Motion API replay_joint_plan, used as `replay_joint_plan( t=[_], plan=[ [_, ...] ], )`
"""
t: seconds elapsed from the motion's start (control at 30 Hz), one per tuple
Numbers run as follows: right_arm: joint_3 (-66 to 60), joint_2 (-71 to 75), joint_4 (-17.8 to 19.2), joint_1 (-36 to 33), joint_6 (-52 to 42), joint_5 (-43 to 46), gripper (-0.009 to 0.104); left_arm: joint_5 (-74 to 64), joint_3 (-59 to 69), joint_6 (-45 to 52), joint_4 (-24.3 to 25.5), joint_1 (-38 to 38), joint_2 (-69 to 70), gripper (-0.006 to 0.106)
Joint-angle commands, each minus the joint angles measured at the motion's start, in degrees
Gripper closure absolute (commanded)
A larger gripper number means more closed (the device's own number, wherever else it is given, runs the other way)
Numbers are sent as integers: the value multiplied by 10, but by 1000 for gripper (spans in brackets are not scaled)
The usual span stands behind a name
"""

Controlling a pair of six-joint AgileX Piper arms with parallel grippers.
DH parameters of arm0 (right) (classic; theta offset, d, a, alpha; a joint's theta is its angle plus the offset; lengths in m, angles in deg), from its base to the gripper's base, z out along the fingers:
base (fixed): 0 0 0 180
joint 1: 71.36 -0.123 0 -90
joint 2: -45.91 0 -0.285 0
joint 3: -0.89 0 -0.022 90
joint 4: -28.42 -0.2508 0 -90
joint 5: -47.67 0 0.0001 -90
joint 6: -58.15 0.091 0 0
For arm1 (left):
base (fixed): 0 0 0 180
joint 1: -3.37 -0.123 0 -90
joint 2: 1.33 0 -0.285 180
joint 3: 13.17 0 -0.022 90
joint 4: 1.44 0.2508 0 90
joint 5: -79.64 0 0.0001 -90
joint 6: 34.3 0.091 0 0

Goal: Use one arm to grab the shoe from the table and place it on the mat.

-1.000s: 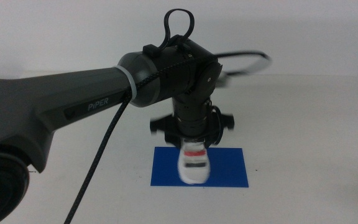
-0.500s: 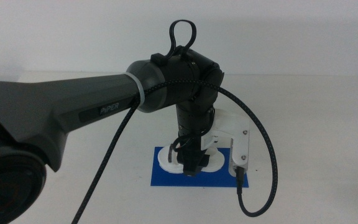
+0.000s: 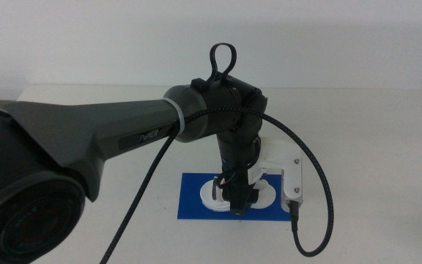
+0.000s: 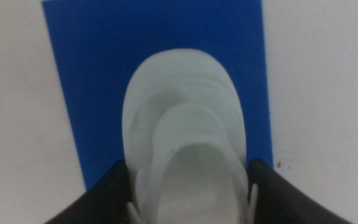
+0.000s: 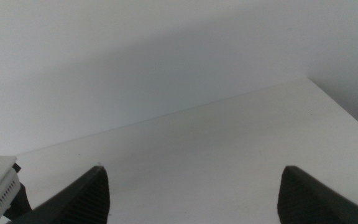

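Observation:
My left arm (image 3: 123,132) reaches in from the left, and its gripper (image 3: 237,199) points straight down over the blue mat (image 3: 193,207) on the white table (image 3: 372,147). The white shoe (image 3: 209,193) lies crosswise on the mat, with its ends showing on both sides of the gripper. In the left wrist view the two dark jaws press on the shoe's (image 4: 185,112) sides, with the mat (image 4: 92,74) under it; the left gripper (image 4: 188,183) is shut on the shoe. The shoe's straps are hidden. My right gripper (image 5: 194,199) is open and empty over bare table, out of the middle view.
The white wrist camera mount (image 3: 293,176) and a black cable loop (image 3: 319,220) hang to the right of the gripper, over the mat's right end. The table's far edge meets a white wall (image 3: 343,44).
The left wrist has turned, so the shoe went from lengthwise to crosswise. The shoe has come down onto the mat. The arm has shifted slightly right.

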Motion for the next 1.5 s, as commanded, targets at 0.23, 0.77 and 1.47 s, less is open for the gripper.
replay_joint_plan(
  t=[0.23, 0.77, 1.47],
  plan=[
    [-1, 3, 3, -1, -3, 5, 16, 3, -7, 13, -1, 0, -12, 78],
    [-1, 3, 3, -1, -3, 5, 16, -121, -92, -108, 15, -35, 133, 7],
    [-1, 3, 3, -1, -3, 5, 16, 368, 662, -440, -135, -407, 990, 7]
  ],
)
